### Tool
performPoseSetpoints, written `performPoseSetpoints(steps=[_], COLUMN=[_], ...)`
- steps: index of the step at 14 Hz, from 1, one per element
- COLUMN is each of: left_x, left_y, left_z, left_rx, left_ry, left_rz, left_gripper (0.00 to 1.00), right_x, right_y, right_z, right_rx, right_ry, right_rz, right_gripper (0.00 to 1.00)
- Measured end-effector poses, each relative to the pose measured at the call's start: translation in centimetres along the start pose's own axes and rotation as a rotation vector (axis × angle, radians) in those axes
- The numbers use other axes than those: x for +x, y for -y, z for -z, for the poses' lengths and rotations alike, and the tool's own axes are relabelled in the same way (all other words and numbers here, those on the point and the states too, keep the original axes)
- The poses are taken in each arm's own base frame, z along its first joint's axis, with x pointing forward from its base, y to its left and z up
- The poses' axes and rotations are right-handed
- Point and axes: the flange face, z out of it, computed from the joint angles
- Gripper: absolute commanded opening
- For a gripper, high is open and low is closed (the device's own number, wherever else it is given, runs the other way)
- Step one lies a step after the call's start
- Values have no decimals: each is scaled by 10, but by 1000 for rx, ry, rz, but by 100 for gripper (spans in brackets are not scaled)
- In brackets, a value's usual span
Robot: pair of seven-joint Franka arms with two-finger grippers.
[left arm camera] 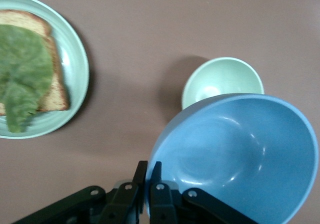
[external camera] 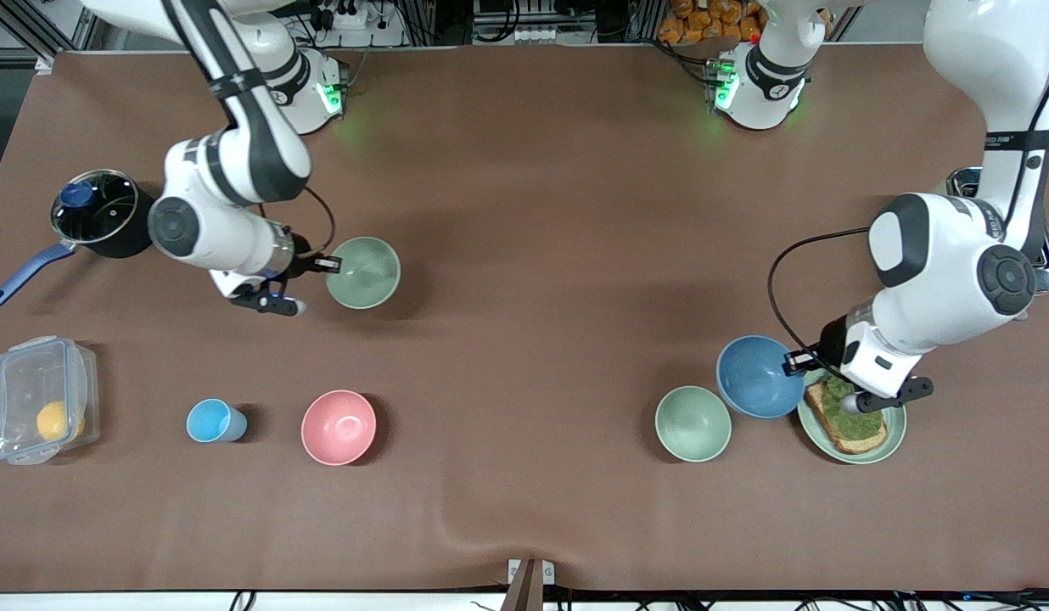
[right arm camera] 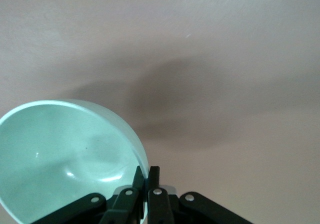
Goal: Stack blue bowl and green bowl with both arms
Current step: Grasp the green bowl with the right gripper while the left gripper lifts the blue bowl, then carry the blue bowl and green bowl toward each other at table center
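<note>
My right gripper (external camera: 325, 265) is shut on the rim of the green bowl (external camera: 363, 271), toward the right arm's end of the table. In the right wrist view the green bowl (right arm camera: 65, 154) hangs off the gripper (right arm camera: 148, 170) and casts a shadow on the cloth below. My left gripper (external camera: 792, 362) is shut on the rim of the blue bowl (external camera: 758, 376), over the table beside the toast plate. The left wrist view shows the blue bowl (left arm camera: 235, 154) tilted, with one finger of the gripper (left arm camera: 148, 166) inside the rim and one outside.
A paler mint bowl (external camera: 692, 423) and a green plate (external camera: 896, 424) with toast sit close to the blue bowl. A pink bowl (external camera: 339, 427), a light-blue cup (external camera: 215, 421), a clear lidded box (external camera: 41, 412) and a lidded pot (external camera: 96, 212) stand toward the right arm's end.
</note>
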Motion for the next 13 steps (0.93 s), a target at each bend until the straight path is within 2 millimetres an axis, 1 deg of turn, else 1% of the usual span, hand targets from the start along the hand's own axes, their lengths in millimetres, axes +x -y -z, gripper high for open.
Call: performPoseSetpoints(steps=[2,4,8,13], left_x=[-6,-17,-32,-57], left_y=[-14,-24,-36,-51], left_z=[-2,-8,-12,-19], left_rx=[-7,4,17,31], left_ry=[11,65,114,145], left_rz=[13,41,72,103], left_gripper=[0,0,0,0], right_x=[-25,-49,-80,-112], right_y=[42,75,119,159], right_z=[-10,-24,-55,-85], right_rx=[3,10,43,95], right_ry=[-42,-71,-119,-158], right_rz=[-92,-157,-302,-403], right_gripper=[0,0,0,0])
